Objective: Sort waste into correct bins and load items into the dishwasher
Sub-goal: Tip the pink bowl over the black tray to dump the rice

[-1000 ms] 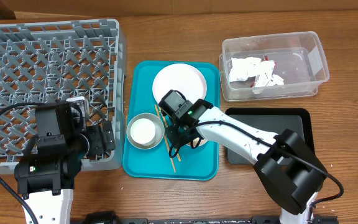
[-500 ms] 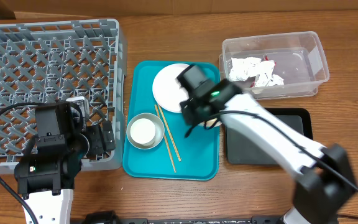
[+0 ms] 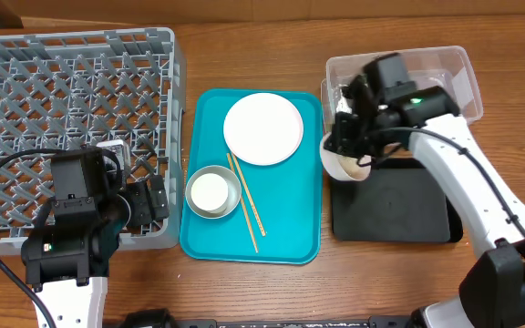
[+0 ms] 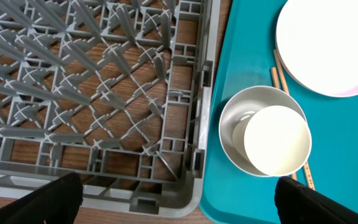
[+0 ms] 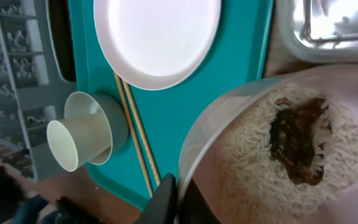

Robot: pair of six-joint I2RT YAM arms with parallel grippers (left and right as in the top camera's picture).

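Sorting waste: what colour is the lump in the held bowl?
Dark brown lump in bowl; right wrist view.

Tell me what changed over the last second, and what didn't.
The right pincer, gripping the pinkish-white bowl of rice by its rim, carried it rightward off the teal tray to over the black tray corner beside the clear tub. The plate, cup in the metal bowl, chopsticks and left pincer stayed put.

"Rack (image 3: 71, 91) position?"
"Left of the tray (image 3: 290, 228). On the tray: plate (image 3: 262, 128) at back, cup (image 3: 210, 192) inside the metal bowl (image 4: 232, 121) at front left, chopsticks (image 3: 247, 205) just right of it."
"Right side?"
"Tub (image 3: 445, 82) behind, flat bin (image 3: 399, 210) before it, rice bowl (image 3: 340, 164) above the bin's back-left corner."
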